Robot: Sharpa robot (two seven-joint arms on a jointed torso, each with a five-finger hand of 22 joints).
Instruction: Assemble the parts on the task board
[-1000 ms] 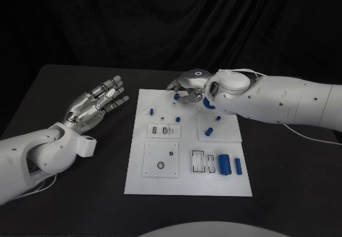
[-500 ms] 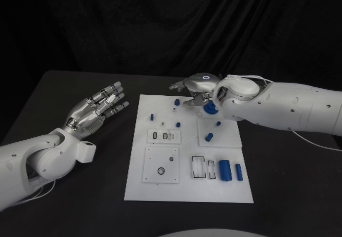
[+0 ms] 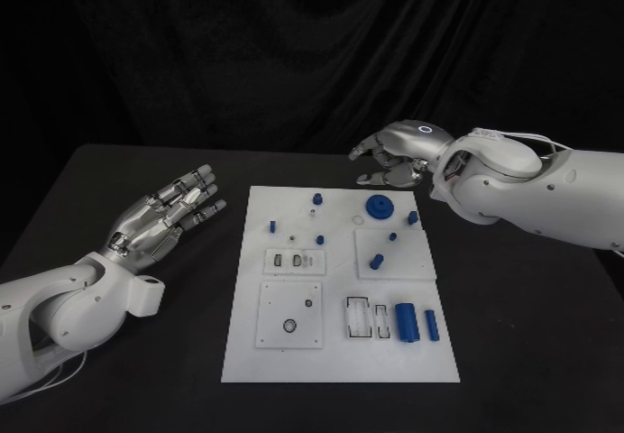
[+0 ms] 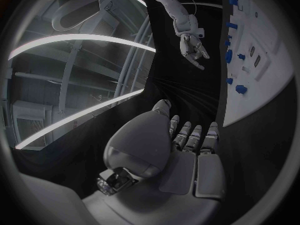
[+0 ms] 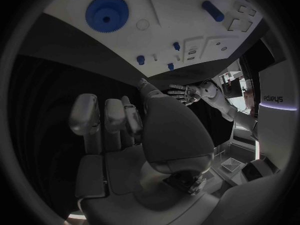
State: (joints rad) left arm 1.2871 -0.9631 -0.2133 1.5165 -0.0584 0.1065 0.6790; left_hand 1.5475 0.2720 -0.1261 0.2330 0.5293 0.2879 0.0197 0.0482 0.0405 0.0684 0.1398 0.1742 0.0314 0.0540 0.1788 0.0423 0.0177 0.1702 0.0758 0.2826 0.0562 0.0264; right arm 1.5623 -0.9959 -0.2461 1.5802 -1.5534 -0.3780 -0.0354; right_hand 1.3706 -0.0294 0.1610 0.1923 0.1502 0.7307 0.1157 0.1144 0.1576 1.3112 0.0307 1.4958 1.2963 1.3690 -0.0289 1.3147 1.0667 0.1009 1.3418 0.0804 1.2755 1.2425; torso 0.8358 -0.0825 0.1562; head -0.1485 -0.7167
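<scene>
1. The task board (image 3: 341, 361) lies in the middle of the frame on the black table (image 3: 520, 343), its long axis running from the lower edge toward the upper part of the picture.
2. On it, the blue gear (image 3: 380, 206) sits flat near the board's upper right corner; in my right wrist view the same blue gear (image 5: 107, 14) shows with nothing touching it.
3. Small blue pegs (image 3: 316, 196) stand scattered along the board's upper half, one blue pin (image 3: 377, 262) lies tilted right of centre, and two blue cylinders (image 3: 407, 322) lie side by side at the lower right, their long axes parallel to the board's long side.
4. My right hand (image 3: 400, 155) hovers just above and right of the gear, off the board's upper right corner, fingers curled loosely inward with nothing that I can see between them.
5. My left hand (image 3: 165, 216) hangs left of the board, well apart from it, fingers straight and spread, palm bare, holding nothing.
6. What the next move turns on, as I judge it: the gear lies just below my right hand in the frame, so that hand is much the nearer; the left would have to cross the board.
</scene>
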